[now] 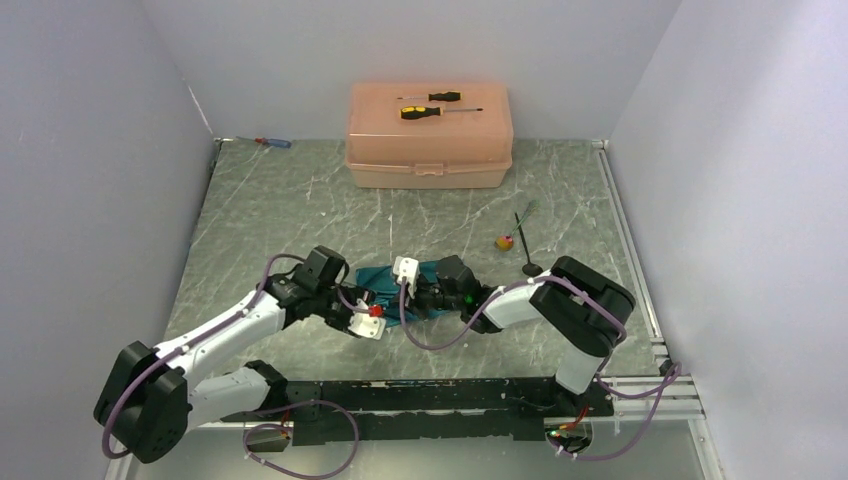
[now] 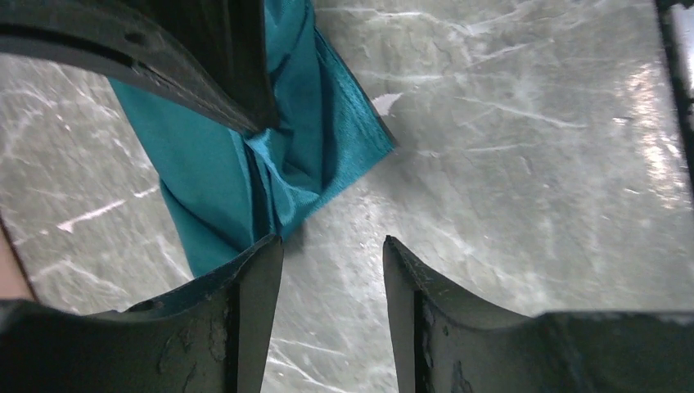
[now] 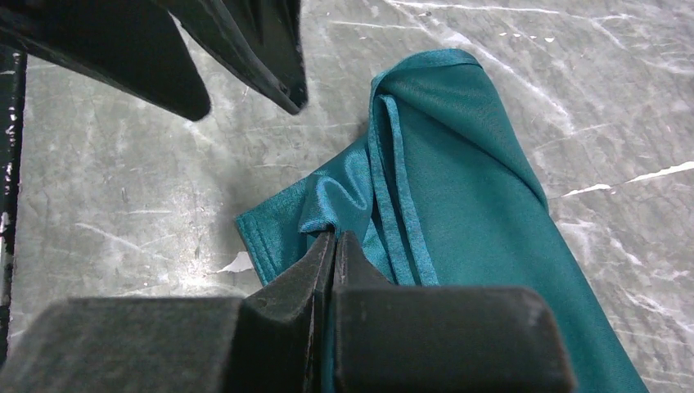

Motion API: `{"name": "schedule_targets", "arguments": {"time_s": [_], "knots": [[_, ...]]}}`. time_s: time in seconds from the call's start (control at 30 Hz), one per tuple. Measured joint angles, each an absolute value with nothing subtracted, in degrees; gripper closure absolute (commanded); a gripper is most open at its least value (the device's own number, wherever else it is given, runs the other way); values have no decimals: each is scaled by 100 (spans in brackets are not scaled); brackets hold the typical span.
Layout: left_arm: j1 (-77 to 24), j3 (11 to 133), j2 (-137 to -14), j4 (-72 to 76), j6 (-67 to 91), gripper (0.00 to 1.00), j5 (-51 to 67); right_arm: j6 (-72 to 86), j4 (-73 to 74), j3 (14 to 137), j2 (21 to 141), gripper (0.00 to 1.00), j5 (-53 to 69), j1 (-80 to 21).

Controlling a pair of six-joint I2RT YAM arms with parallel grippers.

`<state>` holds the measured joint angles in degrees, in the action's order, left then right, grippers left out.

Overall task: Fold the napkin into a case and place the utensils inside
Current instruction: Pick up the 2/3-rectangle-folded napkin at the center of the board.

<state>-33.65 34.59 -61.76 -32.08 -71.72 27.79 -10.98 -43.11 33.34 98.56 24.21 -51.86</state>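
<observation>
Tight clench from the right gripper [image 3: 334, 241], pinching a bunched fold of the teal napkin [image 3: 458, 188]. The left gripper [image 2: 331, 247] stands released at the cloth's edge, nothing between its fingers. The napkin lies on the table [image 1: 300, 200] between both wrists, with a round orange-yellow thing and a thin dark one close together at its two o'clock.

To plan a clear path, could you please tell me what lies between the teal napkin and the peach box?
Nothing stands there: the top view shows only bare marble tabletop between the napkin and the peach box.
</observation>
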Motion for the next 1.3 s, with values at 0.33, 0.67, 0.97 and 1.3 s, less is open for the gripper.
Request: {"name": "schedule_targets", "arguments": {"time_s": [0.33, 0.67, 0.97, 1.3], "knots": [[-3603, 2563, -5953, -2097, -8241, 46, 2899, -947, -4440, 3323, 10009, 100, 2569, -5107], [-3625, 1605, -5325, -1535, -9483, 49, 3223, -779, -4615, 3301, 10143, 100, 2615, -4995], [-3671, 1671, -6145, -781, -9942, 53, 3380, -676, -4729, 3249, 10162, 100, 2637, -4976], [-3686, 1592, -6410, -342, -10390, 60, 3426, -486, -4904, 3218, 10269, 100, 2762, -4956]]}}
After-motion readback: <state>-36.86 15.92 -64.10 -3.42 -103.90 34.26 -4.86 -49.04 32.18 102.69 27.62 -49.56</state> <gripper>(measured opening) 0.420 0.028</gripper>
